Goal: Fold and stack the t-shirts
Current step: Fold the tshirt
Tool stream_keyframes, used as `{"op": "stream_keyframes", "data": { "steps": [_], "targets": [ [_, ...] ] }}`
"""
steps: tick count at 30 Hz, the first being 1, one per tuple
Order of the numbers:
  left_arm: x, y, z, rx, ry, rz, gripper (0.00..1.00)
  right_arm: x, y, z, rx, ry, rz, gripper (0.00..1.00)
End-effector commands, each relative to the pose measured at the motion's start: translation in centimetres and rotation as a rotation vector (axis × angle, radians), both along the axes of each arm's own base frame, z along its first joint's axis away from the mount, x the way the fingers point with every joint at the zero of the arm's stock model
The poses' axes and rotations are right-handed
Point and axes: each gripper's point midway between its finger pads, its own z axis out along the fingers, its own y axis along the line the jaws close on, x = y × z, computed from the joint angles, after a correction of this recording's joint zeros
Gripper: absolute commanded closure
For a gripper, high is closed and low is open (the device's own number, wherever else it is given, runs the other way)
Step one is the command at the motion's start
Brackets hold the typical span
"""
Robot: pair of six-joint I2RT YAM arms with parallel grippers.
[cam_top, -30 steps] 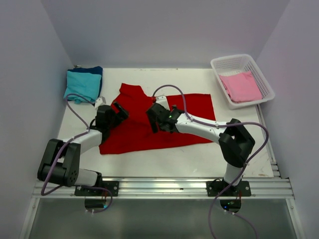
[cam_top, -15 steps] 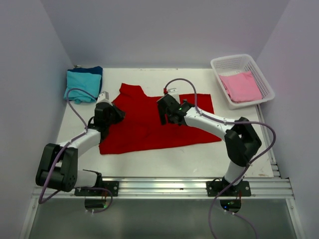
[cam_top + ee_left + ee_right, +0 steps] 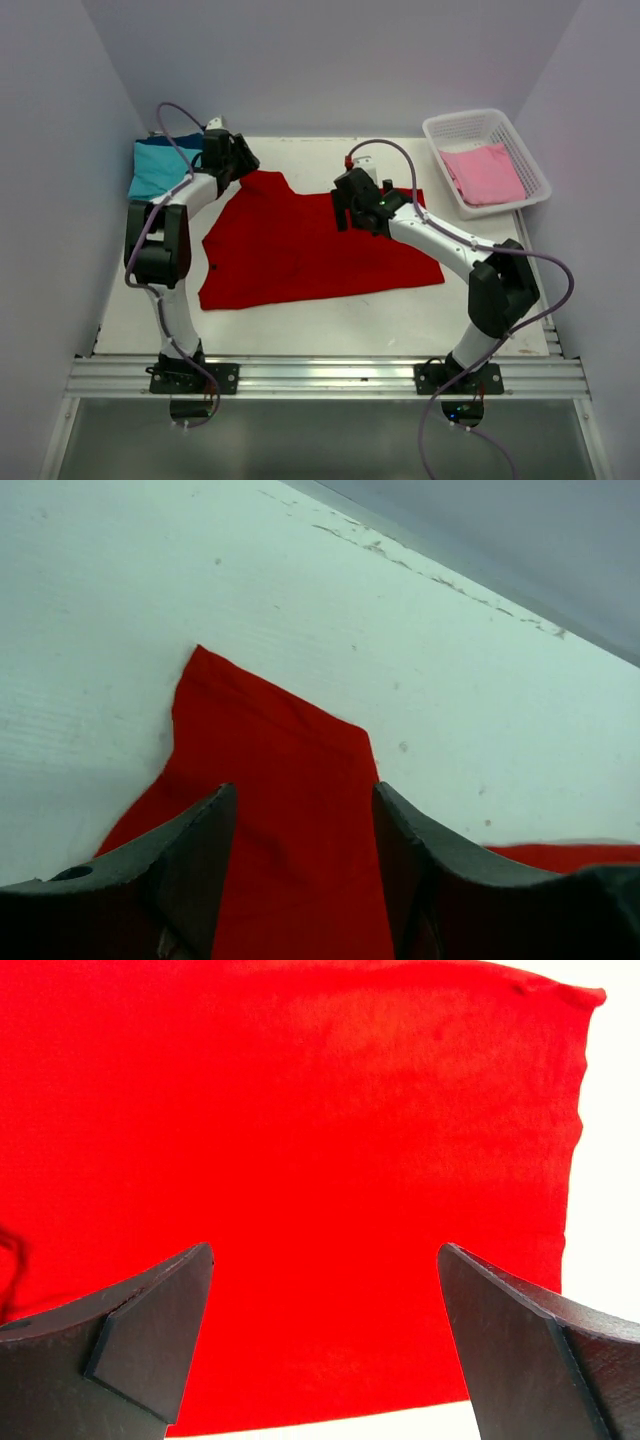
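Observation:
The red t-shirt point(image 3: 300, 245) lies spread flat on the white table. Its far-left sleeve point(image 3: 280, 750) points away from me. My left gripper point(image 3: 232, 160) is open over that sleeve, at the shirt's far-left corner; its jaws straddle the cloth point(image 3: 300, 810). My right gripper point(image 3: 352, 205) is open above the shirt's far edge, with red cloth point(image 3: 300, 1160) between the jaws and nothing held. A teal t-shirt point(image 3: 162, 168) lies folded on a dark blue one point(image 3: 192, 141) at the far left. A pink t-shirt point(image 3: 485, 172) lies in the basket.
The white lattice basket point(image 3: 455, 125) stands at the far right corner. Walls close the table at the back and on both sides. The metal rail point(image 3: 320, 375) with the arm bases runs along the near edge. Bare table shows in front of the red shirt.
My left arm has stretched far out, from the shirt's left middle to its far-left sleeve. My right gripper has moved away and rightward, toward the shirt's far edge. The shirt lies flatter.

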Motion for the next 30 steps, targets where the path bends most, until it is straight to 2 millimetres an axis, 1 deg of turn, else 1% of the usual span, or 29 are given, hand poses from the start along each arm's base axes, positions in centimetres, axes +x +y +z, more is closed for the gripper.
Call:
{"op": "stream_keyframes", "data": {
  "steps": [1,2,3,4,5,6,7,8,9,10,12,14,15,19,20,22,26,27,28,30],
  "targets": [
    [1.6,2.4,-2.9,0.078,0.109,0.016,0.39,-0.9,-0.6,2.1,0.028,-0.046,0.014,0.01],
    [1.8,2.9,-3.6,0.082,0.129,0.021,0.39,-1.3,-1.0,1.6,0.022,-0.038,0.011,0.01],
    [2.7,3.3,-4.5,0.078,0.140,0.022,0.39,-1.5,-1.0,1.8,0.034,-0.043,0.011,0.01],
    [3.0,3.6,-5.0,0.079,0.149,0.018,0.39,-1.9,-1.1,1.5,0.036,-0.034,0.013,0.01],
    [3.7,3.7,-4.8,0.079,0.138,0.015,0.39,-2.1,-1.2,1.4,0.040,-0.031,0.012,0.01],
    [3.9,4.1,-6.2,0.090,0.161,0.015,0.39,-2.2,-1.3,1.7,0.051,-0.036,0.009,0.01],
    [4.2,4.2,-6.4,0.094,0.161,0.012,0.39,-2.5,-1.5,1.4,0.047,-0.028,0.009,0.01],
    [4.6,4.4,-6.5,0.099,0.154,0.013,0.40,-2.6,-1.6,1.4,0.049,-0.029,0.008,0.01],
    [4.8,4.5,-7.0,0.104,0.156,0.007,0.40,-2.7,-1.6,1.4,0.048,-0.029,0.008,0.01],
    [5.1,4.5,-7.0,0.104,0.142,0.003,0.40,-2.8,-1.8,1.6,0.050,-0.033,0.005,0.01],
    [5.4,4.8,-7.3,0.110,0.133,0.004,0.40,-3.1,-2.0,1.4,0.048,-0.028,0.001,0.01],
    [6.1,4.7,-6.9,0.105,0.111,-0.004,0.40,-3.2,-2.2,1.5,0.048,-0.030,-0.005,0.01],
    [6.1,4.7,-7.5,0.107,0.119,-0.010,0.40,-3.3,-2.2,1.4,0.047,-0.030,-0.006,0.01],
    [7.1,4.0,-7.4,0.078,0.104,-0.048,0.41,-3.3,-2.5,1.6,0.040,-0.033,-0.015,0.01],
    [7.1,3.7,-8.0,0.068,0.111,-0.060,0.43,-3.3,-2.6,1.5,0.035,-0.034,-0.017,0.01],
    [7.2,2.9,-8.5,0.039,0.114,-0.094,0.45,-3.3,-2.8,1.7,0.028,-0.036,-0.026,0.01],
    [7.3,2.2,-9.5,0.009,0.128,-0.123,0.53,-3.2,-2.9,1.7,0.023,-0.038,-0.031,0.01],
    [7.4,2.0,-9.5,0.003,0.126,-0.135,0.56,-3.2,-2.9,1.7,0.023,-0.038,-0.031,0.01],
    [7.3,1.9,-9.9,-0.003,0.133,-0.142,0.65,-3.3,-3.0,1.7,0.019,-0.040,-0.036,0.01],
    [7.3,1.7,-9.9,-0.016,0.132,-0.152,0.77,-3.2,-3.1,1.7,0.015,-0.042,-0.040,0.01]
  ]
}}
